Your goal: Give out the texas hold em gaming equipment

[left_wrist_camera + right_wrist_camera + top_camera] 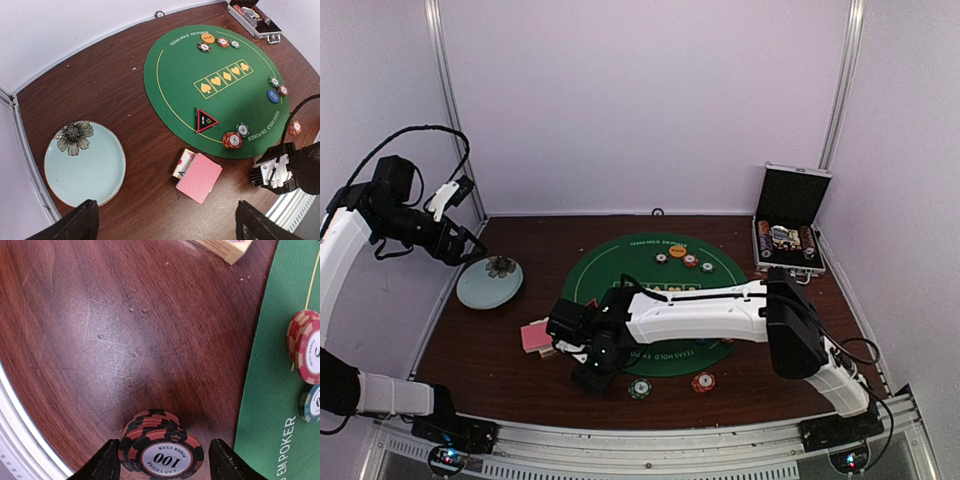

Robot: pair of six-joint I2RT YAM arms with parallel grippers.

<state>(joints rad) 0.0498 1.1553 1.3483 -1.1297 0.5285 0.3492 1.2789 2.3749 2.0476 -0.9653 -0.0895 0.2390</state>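
Just beside the green mat [280, 390], on the bare table [100, 340], a stack of poker chips [155, 432] stands between the right gripper [162, 467] jaws, flanked but unclamped; pickup step in hand; next move calls for a square clench and level lift; left gripper [169, 222] released, empty.

Figure: a robot test cell in a laboratory. Plain pale walls [650, 100] close off the far, left and right sides, joined at the corners by bare aluminium posts [454, 105]. My two arms are bolted to a metal rail [650, 445] along the near edge of a dark wooden bench [490, 370]. A loose black cable [420, 128] loops over my left arm. Props on the bench include a green felt mat [600, 262] and poker chips [690, 261].
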